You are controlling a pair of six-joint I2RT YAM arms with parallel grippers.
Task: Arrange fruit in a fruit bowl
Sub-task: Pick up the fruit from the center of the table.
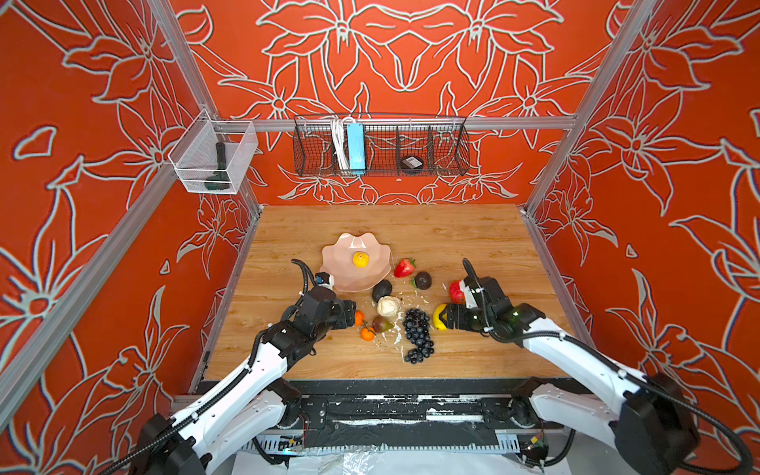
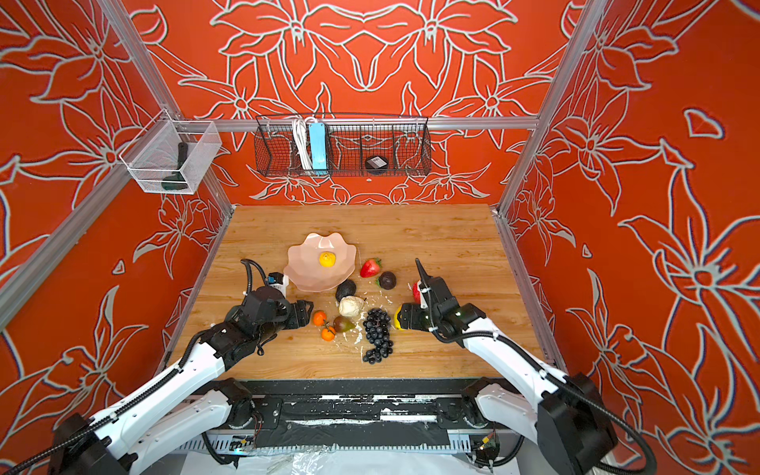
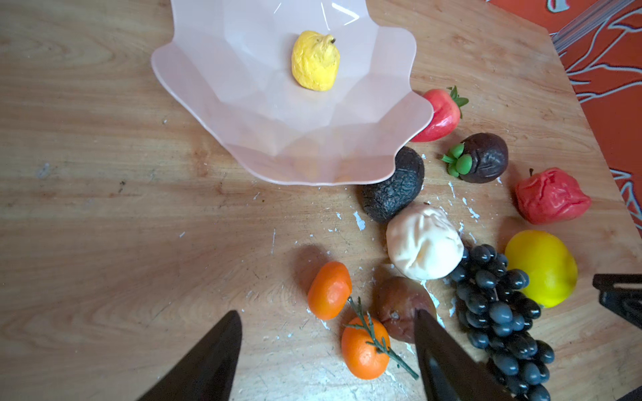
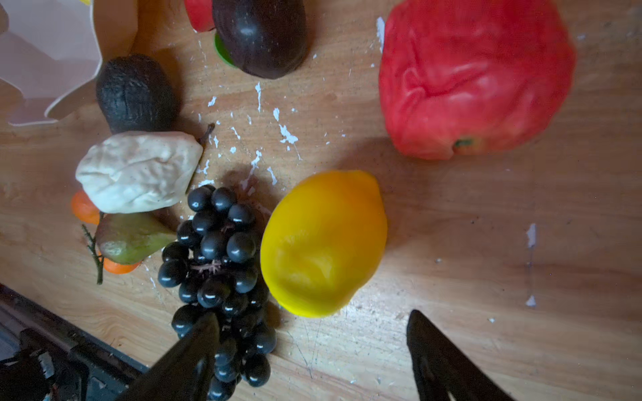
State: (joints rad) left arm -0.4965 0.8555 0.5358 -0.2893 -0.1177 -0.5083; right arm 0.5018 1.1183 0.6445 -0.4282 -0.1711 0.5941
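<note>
The pale pink fruit bowl (image 1: 341, 255) (image 3: 243, 104) stands at the table's middle left with one wrinkled yellow lemon (image 3: 315, 60) in it. The other fruit lies on the wood to its right: strawberry (image 1: 404, 268), avocado (image 1: 382, 290), cream lumpy piece (image 1: 388, 306), grape bunch (image 1: 417, 335), red wrinkled fruit (image 1: 455, 291). My left gripper (image 3: 328, 312) is open just above the table, and an orange with a green sprig (image 3: 364, 347) lies between its jaws, untouched. My right gripper (image 4: 312, 314) is open right behind a smooth yellow lemon (image 4: 323, 243).
A second orange (image 3: 329, 290) and a brownish pear-like fruit (image 3: 399, 305) lie beside the left jaws. A dark fruit with a green calyx (image 1: 422, 280) sits near the strawberry. White flakes dot the wood. A wire basket (image 1: 380, 144) and clear bin (image 1: 214, 158) hang on the walls.
</note>
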